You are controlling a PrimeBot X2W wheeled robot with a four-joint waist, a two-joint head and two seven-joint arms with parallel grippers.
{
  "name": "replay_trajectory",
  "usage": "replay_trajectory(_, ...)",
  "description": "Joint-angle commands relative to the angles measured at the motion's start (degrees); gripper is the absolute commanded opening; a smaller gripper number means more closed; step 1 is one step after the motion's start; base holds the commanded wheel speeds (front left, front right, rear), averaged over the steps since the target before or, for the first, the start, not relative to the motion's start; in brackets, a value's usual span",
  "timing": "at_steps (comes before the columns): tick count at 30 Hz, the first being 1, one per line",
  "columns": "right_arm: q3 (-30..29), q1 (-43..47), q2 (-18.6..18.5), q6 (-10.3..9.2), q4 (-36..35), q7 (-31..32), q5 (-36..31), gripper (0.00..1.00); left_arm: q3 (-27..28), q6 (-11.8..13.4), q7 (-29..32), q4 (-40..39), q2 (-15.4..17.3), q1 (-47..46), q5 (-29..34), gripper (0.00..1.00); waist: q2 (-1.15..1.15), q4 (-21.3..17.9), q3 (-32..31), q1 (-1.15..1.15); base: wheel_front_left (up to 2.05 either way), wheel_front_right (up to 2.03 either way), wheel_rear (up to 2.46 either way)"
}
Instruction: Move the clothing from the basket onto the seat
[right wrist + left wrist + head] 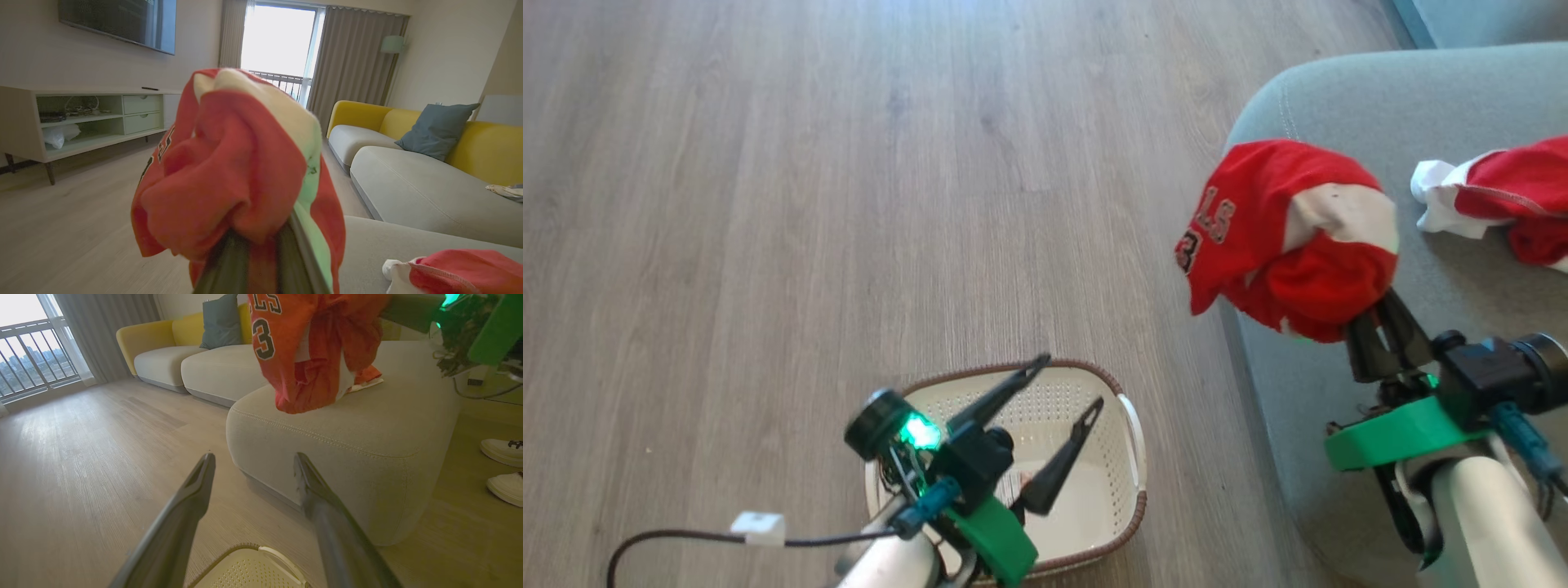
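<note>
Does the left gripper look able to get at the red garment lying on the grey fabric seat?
Probably not. The open left gripper hangs over the cream perforated basket; that red-and-white garment lies far across the grey seat, with the right gripper and its held red jersey between.

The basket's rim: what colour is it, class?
Brown. The rim shows best in the head view.
</note>
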Motion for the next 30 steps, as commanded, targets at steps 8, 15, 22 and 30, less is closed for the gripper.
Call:
replay_trajectory(8,-3.52,-0.1,1.85,-0.01,-0.99,-0.37,-0.37,0.0,-1.45,-0.07,-0.29,2.17,1.25,-0.65,0.4,1.0,0.0,-1.52,1.54,0.0,0.0,0.0,0.0)
replay_trajectory(15,-5.03,0.18,3.01,-0.01,-0.9,-0.37,-0.4,0.0,-1.21,-0.08,-0.29,2.73,2.07,-0.38,-0.18,1.0,0.0,-4.71,3.04,0.0,0.0,0.0,0.0)
replay_trajectory(22,-5.83,-0.47,4.03,-0.01,-1.97,-0.37,-0.62,0.0,-0.38,-0.08,-0.29,1.11,3.16,-0.9,-0.03,1.0,0.0,-10.75,6.0,0.0,0.0,0.0,0.0)
replay_trajectory(30,-7.18,-0.24,5.33,-0.01,-3.41,-0.37,-0.66,0.0,-0.66,-0.08,-0.29,-0.56,4.85,-1.75,0.83,1.0,0.0,-17.73,9.13,0.0,0.0,0.0,0.0)
